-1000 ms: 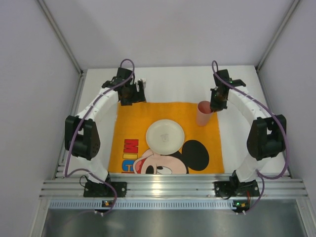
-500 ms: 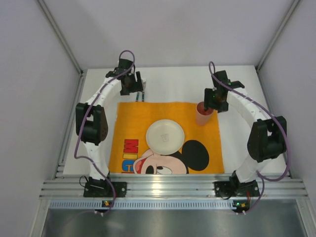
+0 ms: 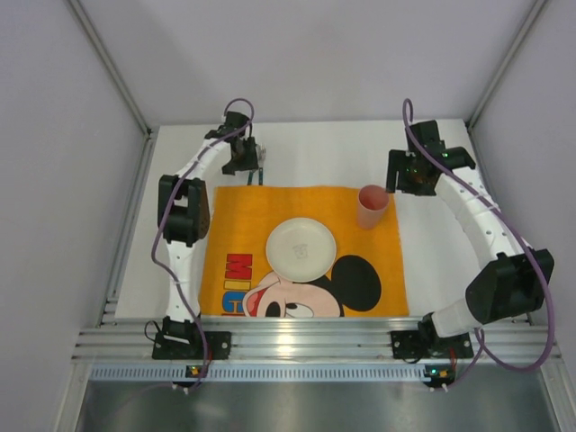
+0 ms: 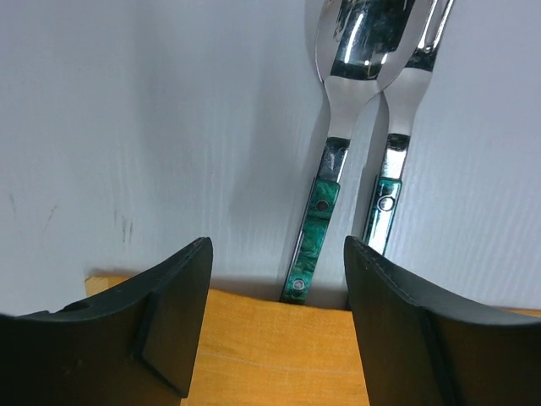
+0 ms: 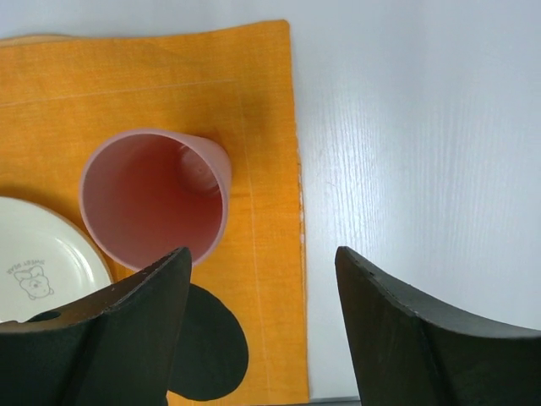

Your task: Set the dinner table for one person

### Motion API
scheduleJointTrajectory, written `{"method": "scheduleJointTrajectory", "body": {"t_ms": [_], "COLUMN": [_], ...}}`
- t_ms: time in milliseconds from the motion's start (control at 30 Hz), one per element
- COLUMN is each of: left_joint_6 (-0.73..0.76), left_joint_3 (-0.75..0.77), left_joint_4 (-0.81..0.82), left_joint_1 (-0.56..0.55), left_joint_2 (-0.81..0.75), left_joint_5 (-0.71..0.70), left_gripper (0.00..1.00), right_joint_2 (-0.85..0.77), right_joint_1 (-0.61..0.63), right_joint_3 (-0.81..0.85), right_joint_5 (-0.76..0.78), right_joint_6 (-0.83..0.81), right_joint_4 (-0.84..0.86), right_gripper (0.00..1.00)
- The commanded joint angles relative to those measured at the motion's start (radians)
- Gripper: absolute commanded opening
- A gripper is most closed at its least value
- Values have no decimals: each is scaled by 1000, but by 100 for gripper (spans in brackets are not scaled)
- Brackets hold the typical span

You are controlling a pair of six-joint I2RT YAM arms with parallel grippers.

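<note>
A: State of the grippers?
B: Both spread, empty. The left gripper (image 4: 277, 249) is at the far edge of the orange cloth placemat (image 3: 243, 216), facing a green-handled steel spoon (image 4: 325, 203) and matching fork (image 4: 385, 199). The right gripper (image 5: 262, 254) is over its right edge.
A: The large white matte dinner table (image 3: 315, 148)?
B: Beneath the placemat.

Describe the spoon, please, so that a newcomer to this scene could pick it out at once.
Start at the orange placemat on the white table. Just past its far edge, near the left corner and in front of the left tool, two green-handled utensils lie side by side. The spoon has the rounded bowl; the fork beside it ends in tines.
</note>
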Motion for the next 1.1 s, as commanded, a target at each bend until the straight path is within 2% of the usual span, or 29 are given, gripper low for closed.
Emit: {"method": "scheduleJointTrajectory", "body": {"t_ms": [0,100,233,267,367,500,533,600,633,667,767,967,1033,1067], "left_joint_6": [28,31,46,52,56,46,39,-41,-74,-137,-196,-190,-204,-222], "left_joint_3": [39,47,67,81,113,157,167,211,223,224,196,279,273,260], "left_joint_4": [13,23,24,24,24,30,30,17,21,36,125,167,156,136], "left_joint_1": [2,2,2,2,2,4,5,30,43,66,91,103,103,102], "left_joint_2": [27,53,93,100,136,182,197,208,200,187,87,-57,-105,-117], "left_joint_5": [-9,-9,-26,-29,-25,-23,-22,17,103,116,140,130,142,158], "left_gripper": [68,66,59,54,46,19,0,0,0,0,0,0,0,0], "right_joint_2": [-33,-22,-2,4,19,41,44,47,48,48,44,38,47,50], "right_joint_1": [-15,-21,-26,-26,-29,-30,-29,-27,-27,-27,-24,3,28,35], "right_joint_3": [30,25,35,39,48,65,74,90,113,126,179,291,340,349], "right_joint_5": [29,29,26,26,19,16,15,15,24,30,64,76,37,-52], "right_joint_6": [-15,-15,-12,-10,-7,-7,-7,-13,-15,-22,-29,7,4,-7], "right_joint_4": [-57,-65,-69,-71,-74,-81,-83,-98,-109,-126,-159,-201,-200,-175], "right_gripper": [70,69,69,69,69,68,68,67,67,67,68,73,74,75]}}
